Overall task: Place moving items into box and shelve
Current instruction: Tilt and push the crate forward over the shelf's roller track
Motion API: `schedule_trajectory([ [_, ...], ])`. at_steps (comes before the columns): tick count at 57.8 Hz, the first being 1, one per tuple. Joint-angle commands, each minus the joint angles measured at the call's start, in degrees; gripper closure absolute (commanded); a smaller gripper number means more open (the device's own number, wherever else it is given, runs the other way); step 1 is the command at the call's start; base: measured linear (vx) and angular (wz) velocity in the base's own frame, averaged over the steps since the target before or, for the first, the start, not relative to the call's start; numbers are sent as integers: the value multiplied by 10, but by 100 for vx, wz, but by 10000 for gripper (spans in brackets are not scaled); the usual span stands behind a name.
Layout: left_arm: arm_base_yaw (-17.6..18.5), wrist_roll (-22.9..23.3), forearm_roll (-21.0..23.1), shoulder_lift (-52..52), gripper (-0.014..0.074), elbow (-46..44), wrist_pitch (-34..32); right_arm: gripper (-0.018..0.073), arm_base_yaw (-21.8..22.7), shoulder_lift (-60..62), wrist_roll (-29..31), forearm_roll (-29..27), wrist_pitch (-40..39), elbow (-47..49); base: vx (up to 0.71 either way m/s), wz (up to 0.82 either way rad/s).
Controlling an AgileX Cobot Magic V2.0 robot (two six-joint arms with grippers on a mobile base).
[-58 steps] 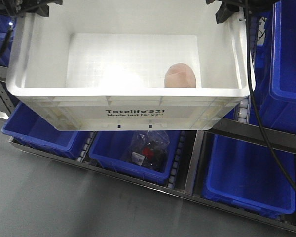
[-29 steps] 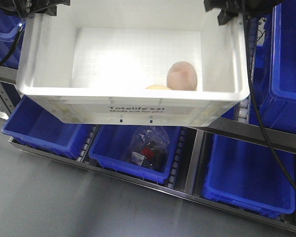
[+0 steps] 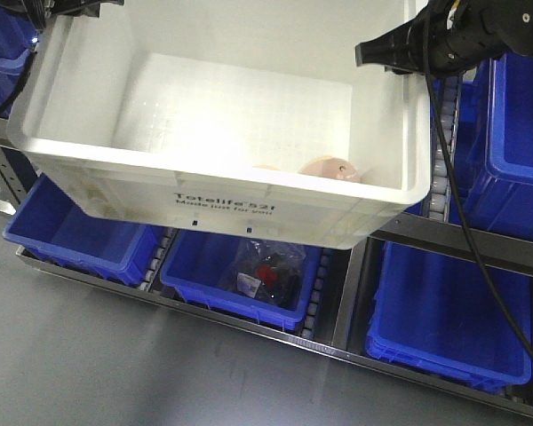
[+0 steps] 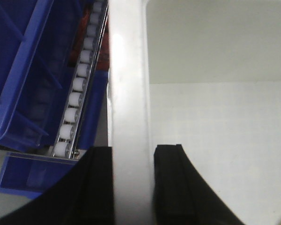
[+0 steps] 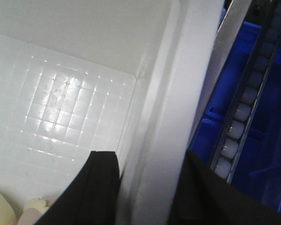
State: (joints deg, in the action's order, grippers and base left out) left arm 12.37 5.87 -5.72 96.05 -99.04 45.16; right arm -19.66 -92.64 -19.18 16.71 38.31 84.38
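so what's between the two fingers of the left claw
The white crate's side rim: in the left wrist view, the left claw has one black finger outside the wall and one inside, straddling it. The wall fills the gap.

Left gripper clamped closed, right gripper likewise, arms raised

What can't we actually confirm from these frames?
- Pale yellow item: cut off by the right wrist frame's corner; in the front view only a sliver shows behind the crate's near wall.
- Pinkish item: lower part hidden by the same wall.
- Left pincer: out of frame in the front view; tips visible in the wrist view.
- Bag contents: too small to identify.
- Crate's underside and shelf clearance: not visible.
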Motion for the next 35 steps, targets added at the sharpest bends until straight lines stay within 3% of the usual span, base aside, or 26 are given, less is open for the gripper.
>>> schedule_trajectory([
  [1, 8, -17, 14, -26, 594, -25, -116, 564, -2, 35, -32, 58, -91, 23, 0, 0],
  [19, 8, -16, 15, 28, 594, -25, -176, 564, -2, 31, -88, 116, -114, 23, 0, 0],
  [35, 8, -13, 14, 52, 594, -27, -251, 564, -4, -3, -98, 117, -135, 23, 0, 0],
])
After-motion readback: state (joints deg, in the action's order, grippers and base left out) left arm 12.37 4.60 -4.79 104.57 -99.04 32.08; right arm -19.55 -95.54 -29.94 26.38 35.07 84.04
